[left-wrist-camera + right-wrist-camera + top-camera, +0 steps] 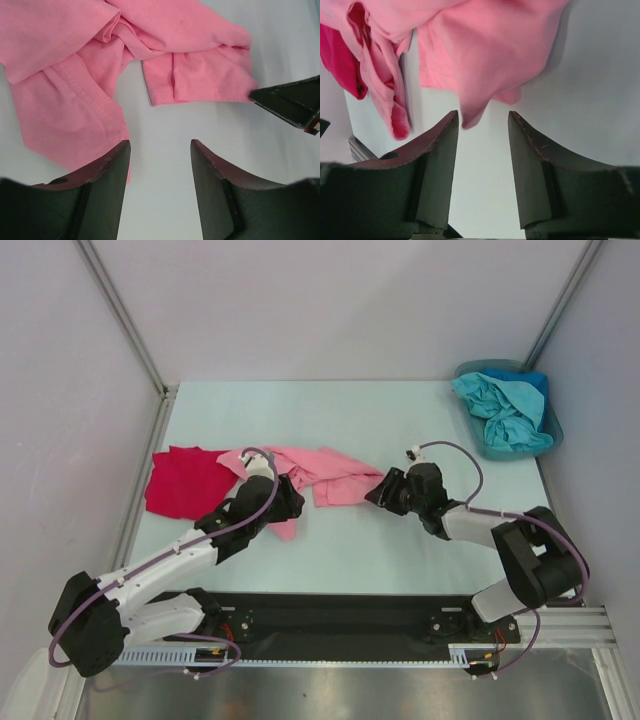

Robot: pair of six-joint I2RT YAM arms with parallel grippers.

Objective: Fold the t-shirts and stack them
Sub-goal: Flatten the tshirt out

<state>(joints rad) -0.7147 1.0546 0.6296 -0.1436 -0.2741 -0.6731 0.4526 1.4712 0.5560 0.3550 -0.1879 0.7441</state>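
Between the two fingers of the left gripper (160,145) lies only bare table (400,540); its jaws stand wide apart and hold nothing. In the left wrist view the left finger (107,170) overlaps the edge of the light pink t-shirt (65,75), which spreads away from ten o'clock round to one o'clock of the fingertips in loose folds. At three o'clock in that view a dark fingertip of the right gripper (290,102) meets the corner of the pink hem.

The right gripper (483,116) is also parted. A hanging corner of the pink cloth dips just to the mouth of its jaws at twelve o'clock. The fingers are not pressed onto it, so it grips nothing.

From above, the left gripper (293,507) sits at the seven o'clock edge of the pink t-shirt (320,472) and the right gripper (372,495) at its four o'clock edge, the two facing one another across the crumpled shirt near the table's middle. At nine o'clock of the pink one, touching it, the bright red t-shirt (185,483) lies folded. Well apart, at two o'clock on the table, a bin (553,428) holds a bunched teal t-shirt (495,410) with a blue t-shirt (530,383) behind it.
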